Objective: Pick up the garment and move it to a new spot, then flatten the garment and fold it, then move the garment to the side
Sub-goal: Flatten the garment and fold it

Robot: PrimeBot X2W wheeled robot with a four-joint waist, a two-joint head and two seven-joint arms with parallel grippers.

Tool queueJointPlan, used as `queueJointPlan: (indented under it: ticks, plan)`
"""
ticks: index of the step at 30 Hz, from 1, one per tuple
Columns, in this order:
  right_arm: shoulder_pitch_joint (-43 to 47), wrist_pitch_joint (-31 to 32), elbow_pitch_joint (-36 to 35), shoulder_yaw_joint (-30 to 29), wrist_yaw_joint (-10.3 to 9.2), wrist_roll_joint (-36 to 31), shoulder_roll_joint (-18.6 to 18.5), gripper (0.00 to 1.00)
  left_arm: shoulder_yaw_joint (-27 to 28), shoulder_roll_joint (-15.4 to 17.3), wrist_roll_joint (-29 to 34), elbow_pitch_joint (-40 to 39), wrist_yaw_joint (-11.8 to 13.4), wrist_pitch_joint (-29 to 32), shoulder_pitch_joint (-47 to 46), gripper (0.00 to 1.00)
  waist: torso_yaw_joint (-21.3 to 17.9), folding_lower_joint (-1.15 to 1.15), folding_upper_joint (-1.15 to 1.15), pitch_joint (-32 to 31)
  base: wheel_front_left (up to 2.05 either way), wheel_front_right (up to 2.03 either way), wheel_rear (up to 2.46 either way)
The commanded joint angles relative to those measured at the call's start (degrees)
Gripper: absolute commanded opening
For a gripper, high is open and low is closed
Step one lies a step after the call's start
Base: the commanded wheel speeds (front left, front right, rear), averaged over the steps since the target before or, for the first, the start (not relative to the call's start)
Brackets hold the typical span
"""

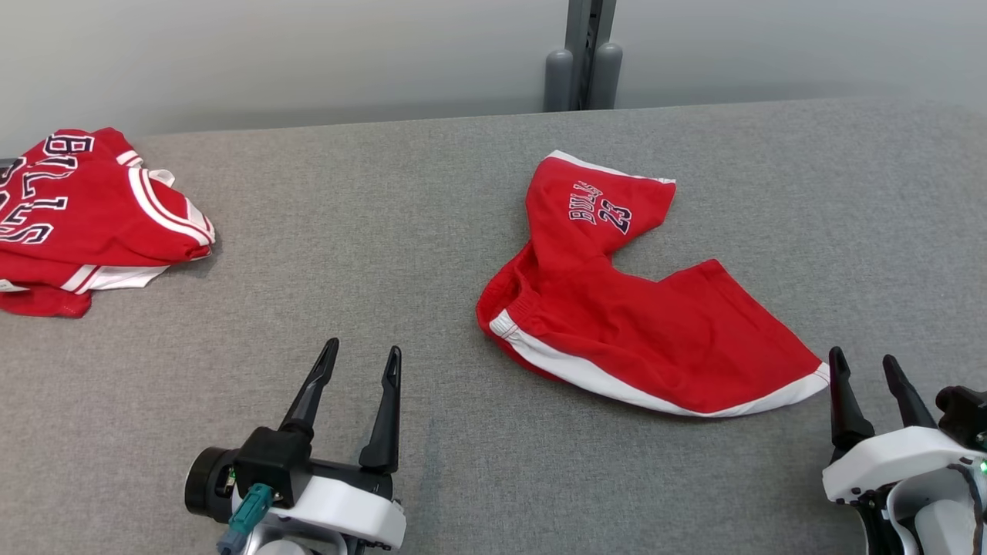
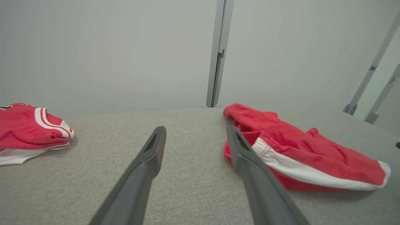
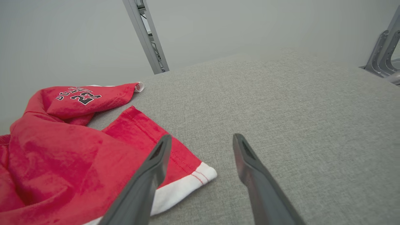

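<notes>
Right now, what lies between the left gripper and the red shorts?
Nothing lies there. In the head view, only bare grey table surface separates the left gripper from the red shorts.

Head camera high above grey table (image 1: 432, 216); wrist cameras low, close, red shorts (image 1: 640, 331) common to all.
</notes>
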Motion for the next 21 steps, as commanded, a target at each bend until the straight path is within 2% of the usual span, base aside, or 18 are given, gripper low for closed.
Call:
queueJointPlan:
  ticks: [1, 8, 17, 21]
  plan:
    - [0.6, -0.3, -0.6, -0.4, 0.02, -0.8, -0.2, 1.0, 0.3, 0.2, 0.6, -0.1, 0.1, 0.0, -0.7, 1.0, -0.1, 0.0, 0.0, 0.0, 0.0, 0.0, 0.0]
    - [3.2, -0.3, -7.1, -1.8, 0.02, -5.8, 0.3, 1.0, 0.5, 0.2, 0.7, -0.2, -0.2, 0.0, -0.6, 1.0, -1.1, 0.0, 0.0, -0.3, 0.0, 0.0, 0.0]
    - [8.8, -0.3, -23.2, -1.8, 0.02, -14.9, 1.9, 1.0, 2.1, 0.2, 1.7, -0.4, -0.9, 0.0, 0.3, 1.0, -1.6, 0.0, 0.0, -1.8, 0.0, 0.0, 0.0]
    - [11.0, -0.3, -28.0, -1.7, 0.02, -15.9, 2.9, 1.0, 3.2, 0.2, 2.2, -0.7, -1.1, 0.0, 1.4, 1.0, -1.3, 0.0, 0.0, -2.4, 0.0, 0.0, 0.0]
